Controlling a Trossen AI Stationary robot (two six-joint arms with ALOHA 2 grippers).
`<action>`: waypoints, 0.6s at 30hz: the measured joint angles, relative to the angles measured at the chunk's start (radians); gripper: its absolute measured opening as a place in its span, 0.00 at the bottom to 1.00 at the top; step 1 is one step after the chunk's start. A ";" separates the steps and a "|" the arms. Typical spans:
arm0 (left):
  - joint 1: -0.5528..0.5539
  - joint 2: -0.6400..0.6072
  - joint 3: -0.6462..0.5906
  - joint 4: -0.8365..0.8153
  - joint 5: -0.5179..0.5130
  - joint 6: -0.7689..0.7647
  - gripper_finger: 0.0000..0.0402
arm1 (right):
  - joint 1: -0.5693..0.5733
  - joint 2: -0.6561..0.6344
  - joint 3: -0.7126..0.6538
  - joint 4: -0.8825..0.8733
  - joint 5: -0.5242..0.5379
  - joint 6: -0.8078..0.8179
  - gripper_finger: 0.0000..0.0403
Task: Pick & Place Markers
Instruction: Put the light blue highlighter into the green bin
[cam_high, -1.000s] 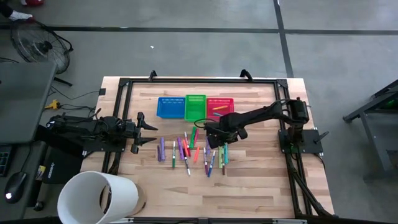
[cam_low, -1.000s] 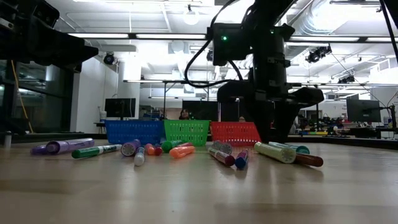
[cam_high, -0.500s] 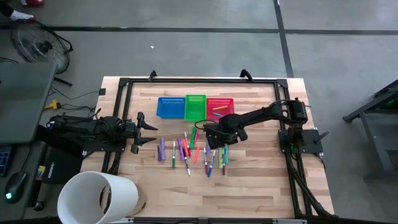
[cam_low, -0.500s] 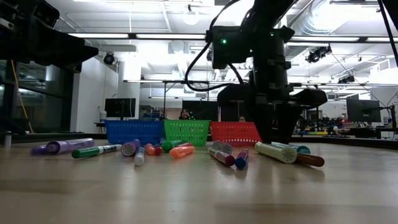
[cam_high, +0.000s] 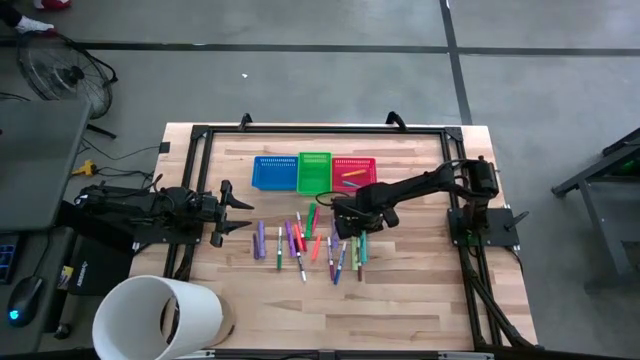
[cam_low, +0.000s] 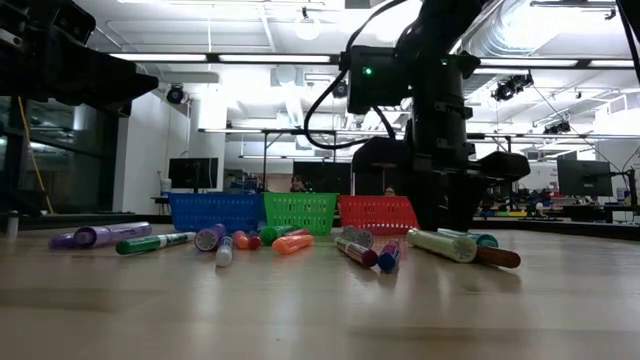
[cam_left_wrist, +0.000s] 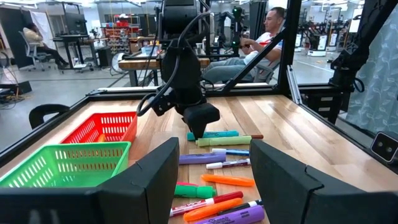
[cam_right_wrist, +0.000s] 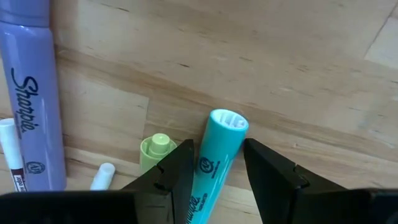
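I have the right gripper (cam_high: 345, 224) down at the right end of the scattered markers (cam_high: 300, 240), just in front of the red basket (cam_high: 353, 172). Its fingers (cam_right_wrist: 273, 171) straddle a teal marker (cam_right_wrist: 214, 163); they stand either side of the barrel, and I cannot tell whether they pinch it yet. To do this well, I want the barrel centred between the fingers, a firm close before any lift, and a straight rise so the yellow-green marker (cam_right_wrist: 154, 149) just beside it stays put.

My left gripper (cam_high: 240, 213) waits at the left edge of the desk (cam_high: 400, 300), fingers part open and empty, pointing toward the pile.

The right wrist view alone shows the teal marker in the gap, plus a purple marker (cam_right_wrist: 31, 106) lying apart. The high view gives the layout: blue basket (cam_high: 273, 172), green basket (cam_high: 314, 170) and red side by side behind the pile. The left wrist view shows the right arm from the side, its tip low at the markers, and a seated person (cam_left_wrist: 264, 43) beyond the desk.
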 joint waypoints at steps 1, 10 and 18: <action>0.000 0.000 0.000 0.000 0.000 0.000 0.49 | -0.001 0.000 0.000 0.000 -0.001 -0.005 0.33; 0.000 0.000 0.000 0.000 0.000 0.000 0.49 | -0.006 0.001 -0.002 -0.007 0.013 -0.056 0.18; 0.000 0.000 0.000 0.000 0.000 0.000 0.49 | -0.011 -0.005 0.015 -0.024 0.010 -0.160 0.15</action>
